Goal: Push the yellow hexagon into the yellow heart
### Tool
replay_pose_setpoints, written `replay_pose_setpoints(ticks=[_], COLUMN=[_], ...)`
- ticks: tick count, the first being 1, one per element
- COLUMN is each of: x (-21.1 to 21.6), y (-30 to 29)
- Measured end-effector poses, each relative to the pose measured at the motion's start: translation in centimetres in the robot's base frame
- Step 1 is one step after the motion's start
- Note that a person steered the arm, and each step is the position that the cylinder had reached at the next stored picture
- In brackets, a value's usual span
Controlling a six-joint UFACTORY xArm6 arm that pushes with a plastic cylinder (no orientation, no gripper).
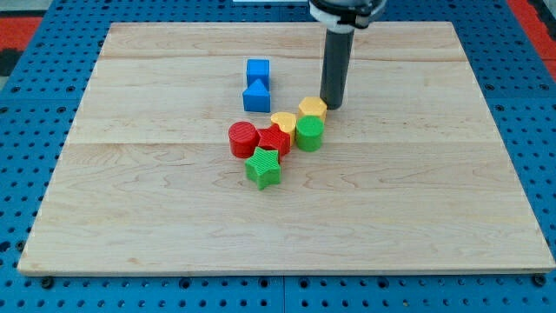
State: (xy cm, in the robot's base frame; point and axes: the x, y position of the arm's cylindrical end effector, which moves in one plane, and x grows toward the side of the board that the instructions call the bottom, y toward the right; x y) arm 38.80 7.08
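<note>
Green star [263, 168] sits nearest the camera, at the bottom edge of the cluster. Task block: yellow hexagon [313, 108], at the cluster's upper right. My tip [332, 105] is just to its right, touching or nearly so; contact can't be confirmed from this angle. No jaws on this rig, only the rod, so there is no open or closed state to record.

Yellow heart [283, 121] lies just down-left of the hexagon, very close, possibly already touching. Tip placement makes sense: it stands on the side of the hexagon away from the heart, so a push toward the view's lower left would drive the hexagon into it. Task looks nearly done or in its last short push.

Working outward: green cylinder [309, 134] sits directly below the hexagon and touches the heart's right side. A red block [275, 140] lies under the heart, red cylinder [243, 139] to its left. Two blue blocks [257, 84] stand apart toward the view's top left.

Risk: crowded neighbours may shift with the push.
</note>
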Motion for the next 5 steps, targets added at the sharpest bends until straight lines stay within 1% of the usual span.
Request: replay_pose_setpoints(ticks=[1, 2, 5], x=[2.3, 3.1, 3.1], y=[-0.6, -1.7, -1.9])
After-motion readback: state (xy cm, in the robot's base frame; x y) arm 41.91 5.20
